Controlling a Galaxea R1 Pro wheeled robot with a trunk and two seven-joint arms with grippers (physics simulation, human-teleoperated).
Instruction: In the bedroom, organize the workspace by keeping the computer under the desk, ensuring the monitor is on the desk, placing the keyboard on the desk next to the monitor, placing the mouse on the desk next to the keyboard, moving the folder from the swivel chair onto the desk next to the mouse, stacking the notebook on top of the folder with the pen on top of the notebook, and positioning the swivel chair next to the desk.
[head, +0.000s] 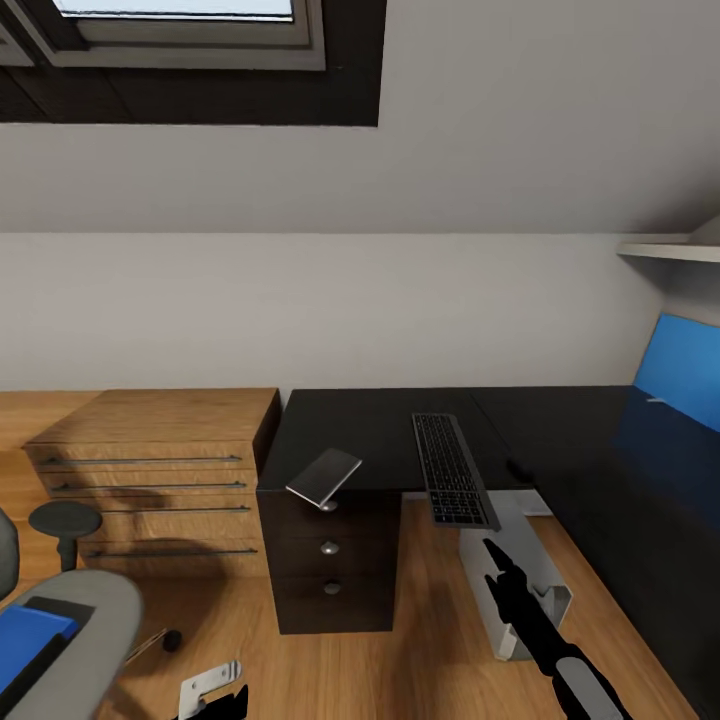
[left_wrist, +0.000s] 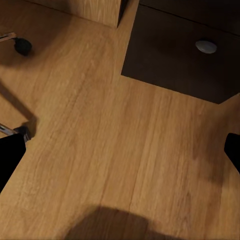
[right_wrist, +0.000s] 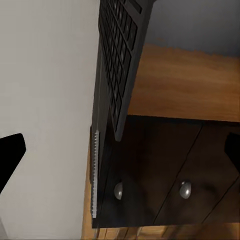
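The right gripper hangs with jaws spread, holding nothing, just below the keyboard, whose near end juts past the desk edge (computer beneath it). Left gripper gapes over floor near the swivel chair with its folder.

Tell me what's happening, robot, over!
Right end effector open, empty, just short of keyboard. Keyboard on desk, near end overhanging the edge. Folder on swivel chair. Computer below right arm.

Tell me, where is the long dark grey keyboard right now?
In the head view, the long dark grey keyboard lies on the glossy black desk, its near end overhanging the front edge above the light grey computer tower.
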